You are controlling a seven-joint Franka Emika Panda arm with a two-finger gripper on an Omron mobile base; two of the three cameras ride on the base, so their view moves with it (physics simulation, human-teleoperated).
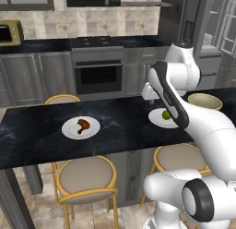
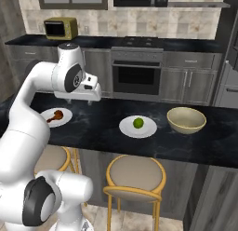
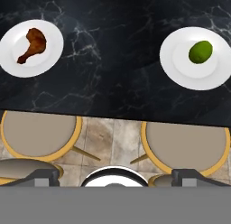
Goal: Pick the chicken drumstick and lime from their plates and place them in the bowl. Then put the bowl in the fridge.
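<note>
The chicken drumstick (image 1: 83,126) (image 2: 56,115) (image 3: 31,45) lies on the left white plate (image 1: 69,131) (image 3: 13,60). On the other plate (image 2: 125,130) (image 3: 180,69) sits the lime (image 1: 166,114) (image 2: 138,123) (image 3: 200,52). The tan bowl (image 1: 205,101) (image 2: 186,120) stands empty on the counter, right of the lime's plate. My gripper (image 1: 150,98) (image 2: 79,100) (image 3: 115,177) hangs high above the counter's front edge, between the two plates. It is open, with nothing between its fingers (image 3: 43,175). The fridge (image 1: 209,43) is at the back right, its pale shelves showing.
A long black marble counter (image 1: 27,140) (image 2: 93,132) carries everything. Round stools (image 1: 87,175) (image 2: 135,172) (image 3: 38,135) with tan seats and yellow frames stand along its near side. An oven (image 1: 98,75) and cabinets line the back wall.
</note>
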